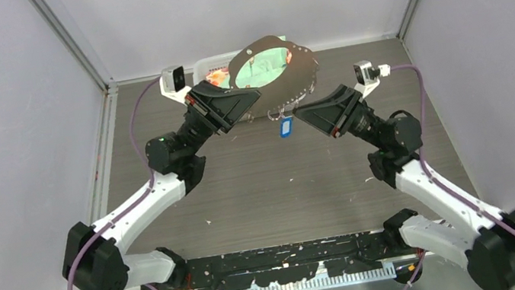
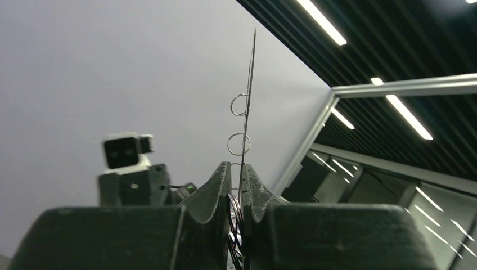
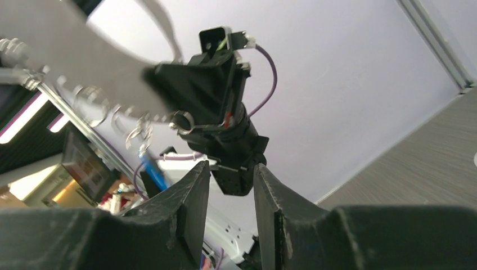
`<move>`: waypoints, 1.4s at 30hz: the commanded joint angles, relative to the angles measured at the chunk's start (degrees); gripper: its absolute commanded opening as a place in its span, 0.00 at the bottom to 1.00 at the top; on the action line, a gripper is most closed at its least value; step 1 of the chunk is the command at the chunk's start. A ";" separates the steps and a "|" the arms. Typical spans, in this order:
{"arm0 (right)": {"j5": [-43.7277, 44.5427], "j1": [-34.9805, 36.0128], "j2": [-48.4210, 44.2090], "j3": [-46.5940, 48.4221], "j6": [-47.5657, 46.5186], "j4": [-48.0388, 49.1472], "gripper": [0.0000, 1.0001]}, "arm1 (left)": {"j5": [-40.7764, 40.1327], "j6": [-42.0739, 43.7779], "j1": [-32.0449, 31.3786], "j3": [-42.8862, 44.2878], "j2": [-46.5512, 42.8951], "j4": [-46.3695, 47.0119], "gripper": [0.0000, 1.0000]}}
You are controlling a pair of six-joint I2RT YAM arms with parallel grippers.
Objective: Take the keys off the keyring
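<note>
Two grippers share this work. The left gripper (image 1: 254, 101) is closed tight on the rim of the wide flat grey metal ring plate (image 1: 305, 69) and holds it raised in the air. The small silver keys with a bright blue plastic tag (image 1: 285, 127) hang from its lower rim. The right gripper (image 1: 301, 113), jaws partly apart and empty, is just beside them. I judge the step is reaching for the keys; next it must close on them and work them free.

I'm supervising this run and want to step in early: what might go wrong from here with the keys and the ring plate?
1. The left end effector pinches the thin keyring by its rim only, so a tug could twist it or make it slip.
2. The keys dangle free beside the open, empty right end effector. Closing might catch a neighbouring silver loop instead.
</note>
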 commanded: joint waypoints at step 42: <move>-4.74 11.97 3.01 19.25 -18.50 -5.33 0.40 | 10.90 -14.42 0.93 15.93 5.75 10.15 0.01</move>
